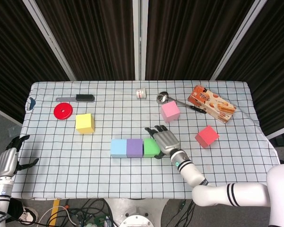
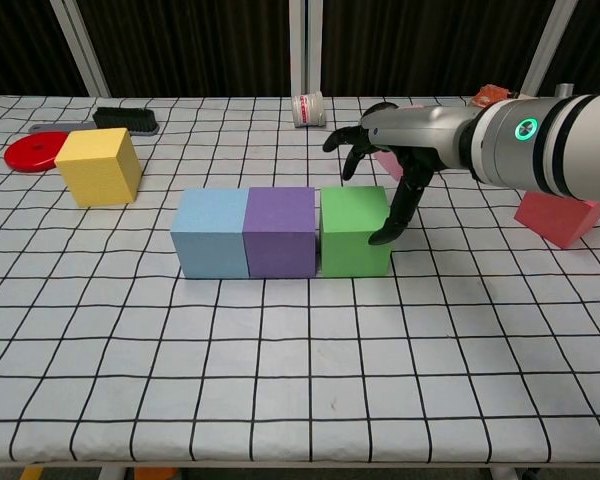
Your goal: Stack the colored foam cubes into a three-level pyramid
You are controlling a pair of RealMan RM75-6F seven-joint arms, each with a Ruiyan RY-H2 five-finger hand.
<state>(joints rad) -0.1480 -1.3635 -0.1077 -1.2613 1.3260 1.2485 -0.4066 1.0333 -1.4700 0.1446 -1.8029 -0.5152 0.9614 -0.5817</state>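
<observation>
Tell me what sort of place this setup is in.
Probably a robot lab or test bench, not a home: a table under a checked cloth, black curtains hung behind it, loose cables on the floor, and foam cubes laid out as props.
</observation>
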